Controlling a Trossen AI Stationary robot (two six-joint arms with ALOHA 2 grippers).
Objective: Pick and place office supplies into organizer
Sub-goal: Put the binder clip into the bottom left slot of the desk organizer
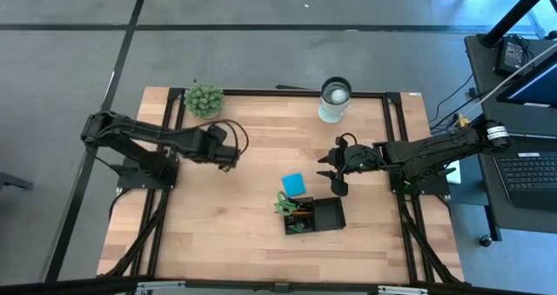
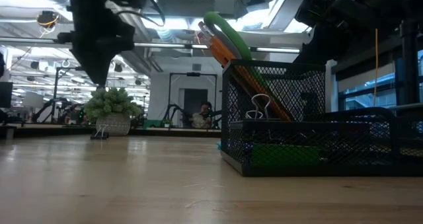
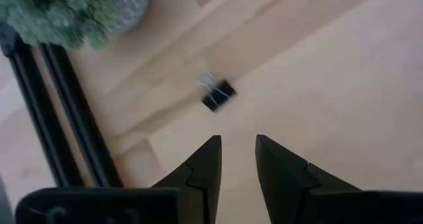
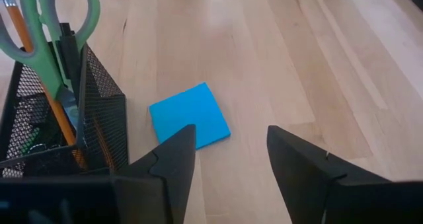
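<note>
The black mesh organizer (image 1: pixel 315 217) stands near the table's middle, toward the near edge. Green-handled scissors (image 4: pixel 61 26), orange pencils (image 2: pixel 221 49), a clip (image 2: pixel 260 108) and a green block (image 2: pixel 284 155) are inside it. The blue note pad (image 4: pixel 190 115) lies flat on the table just beyond it. My right gripper (image 4: pixel 231 139) hovers open to the right of the pad, touching nothing. A small black binder clip (image 3: pixel 217 94) lies on the wood near the plant. My left gripper (image 3: pixel 238 148) is open, a little short of the clip and above the table.
A fuzzy green plant ball in a pot (image 1: pixel 204 99) sits at the far left corner, close to the clip. A white round cup (image 1: pixel 335 99) stands at the far edge. The black table frame (image 3: pixel 59 112) runs beside the plant. Bare wood lies between the arms.
</note>
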